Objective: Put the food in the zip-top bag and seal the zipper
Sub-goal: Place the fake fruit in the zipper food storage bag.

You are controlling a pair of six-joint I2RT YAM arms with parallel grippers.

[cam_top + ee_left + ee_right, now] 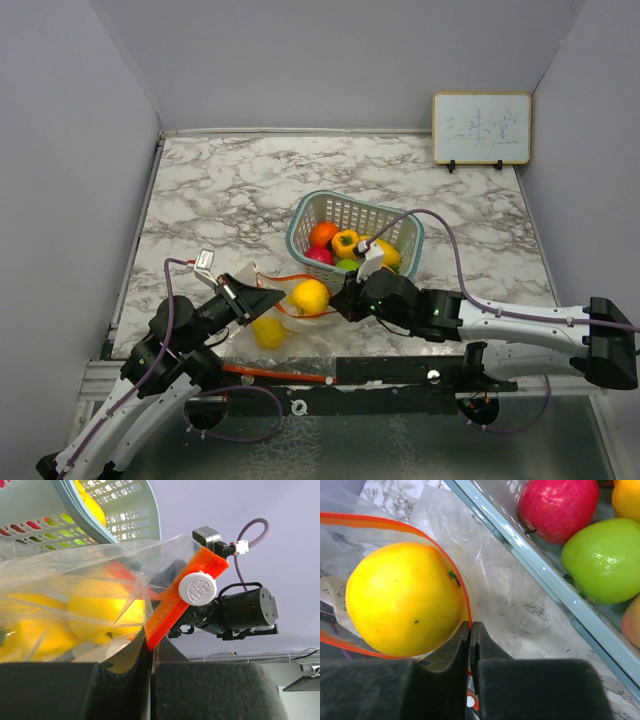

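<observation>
The clear zip-top bag [290, 335] lies between the arms, its orange-red zipper [290, 278] curving around a yellow round fruit [310, 296] at its mouth. A second yellow fruit [268, 332] lies inside the bag. My left gripper [262, 298] is shut on the zipper strip [170, 602] at the bag's left end, by the white slider [197, 588]. My right gripper [345, 300] is shut on the zipper [465, 592] beside the yellow fruit [402, 597]. The teal basket [305, 215] holds a yellow pepper [345, 242], a red ball [557, 502], a green fruit [602, 560] and more.
A small whiteboard [481, 128] stands at the back right against the wall. Grey walls close in the marble table [220, 190] on three sides. A purple cable [440, 230] arcs over the basket's right side.
</observation>
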